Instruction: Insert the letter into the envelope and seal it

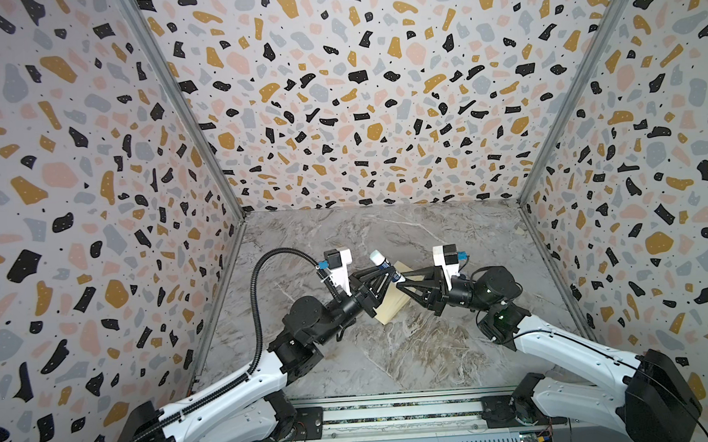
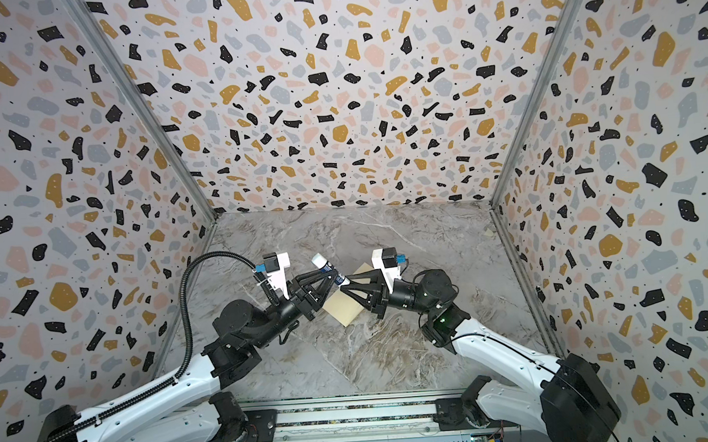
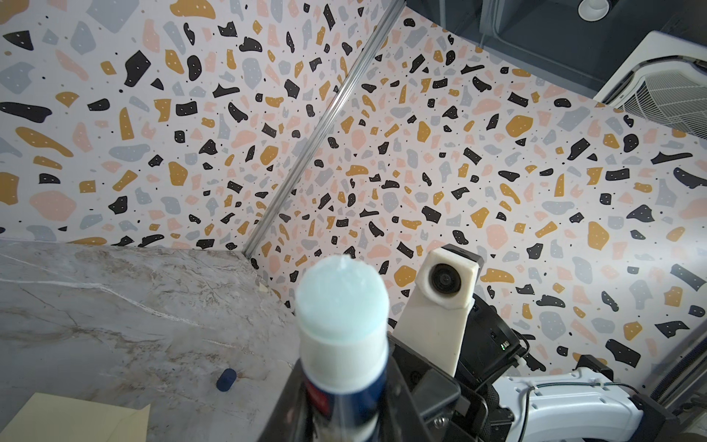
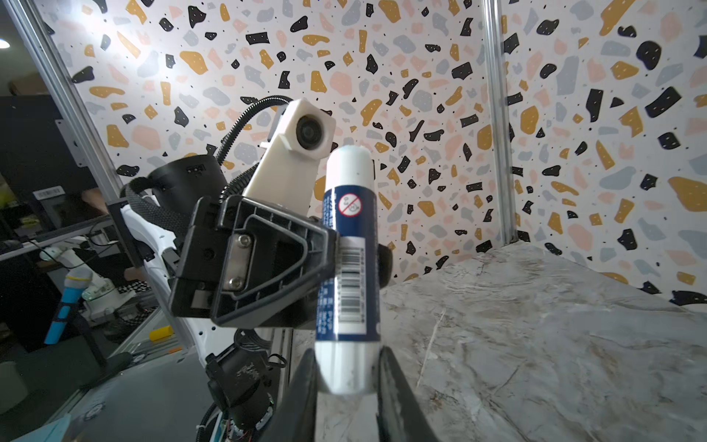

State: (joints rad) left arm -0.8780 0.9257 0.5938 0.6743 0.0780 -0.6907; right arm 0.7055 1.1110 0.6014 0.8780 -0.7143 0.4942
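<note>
Top views: glue stick (image 1: 381, 263) is up in the air between the two arms, tilted, with the glue end toward the back wall. Left pincer (image 1: 382, 272) is clamped narrow on the blue middle. Right pincer (image 1: 401, 281) is nipped on the white bottom end. The envelope (image 1: 390, 309) lies flat on the table (image 1: 392, 353) right under them, half hidden by the arms, so I can't read the flap. The letter isn't visible anywhere, and I can't tell if it's inside.

Left wrist view: bare pale-blue glue stands well out of the tube. The dark cap (image 3: 226, 379) lies loose on the table. A corner of the envelope shows nearby.

Right wrist view: the right pincer's fingers (image 4: 394, 398) touch both sides of the white base. The left pincer grips at the barcode.

Risks as I see them:
- More twisting of the base could push out too much glue, and the soft column could snap or smear when pressed.
- If the two grips pull unevenly, the smooth tube could slip and drop onto the envelope.
- A hard dab could drag the light envelope or glue it to the table.
- The loose cap could get knocked away.
</note>
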